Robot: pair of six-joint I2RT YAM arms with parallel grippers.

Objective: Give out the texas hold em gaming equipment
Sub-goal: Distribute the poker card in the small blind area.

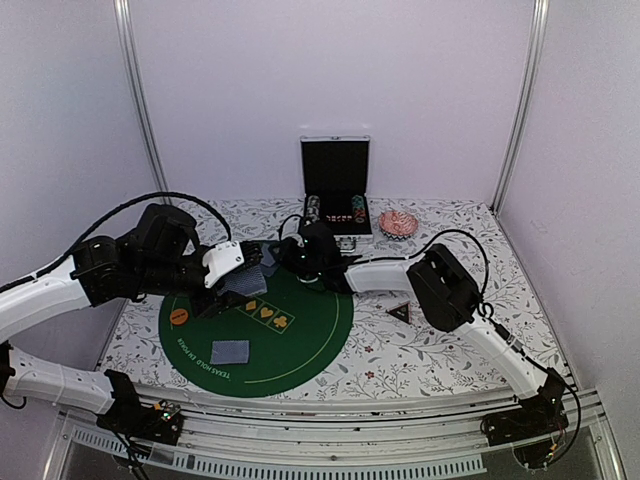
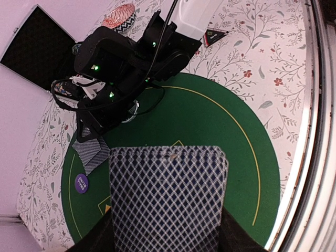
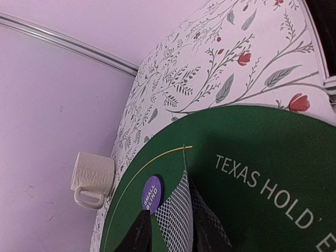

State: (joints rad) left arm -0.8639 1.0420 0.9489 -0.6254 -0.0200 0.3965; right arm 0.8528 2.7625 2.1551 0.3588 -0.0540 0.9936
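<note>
Left claw [image 2: 166,232] pinches the deck of blue-backed cards [image 2: 168,194] by its sides above the green mat [image 2: 210,121]. Right claw [image 3: 173,239], fingers slightly parted, straddles two cards [image 3: 176,215] on the mat, with the purple small-blind disc [image 3: 151,192] at their ten o'clock.

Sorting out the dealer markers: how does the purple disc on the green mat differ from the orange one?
Colour: the purple disc is violet, the orange disc orange.
Lettering: the purple disc reads SMALL BLIND; the orange disc's marking is too small to read.
Neighbours: the purple disc lies close beside face-down cards; the orange disc lies apart from any card, near the mat's left edge.
Both are small, round, flat on the green mat.
</note>
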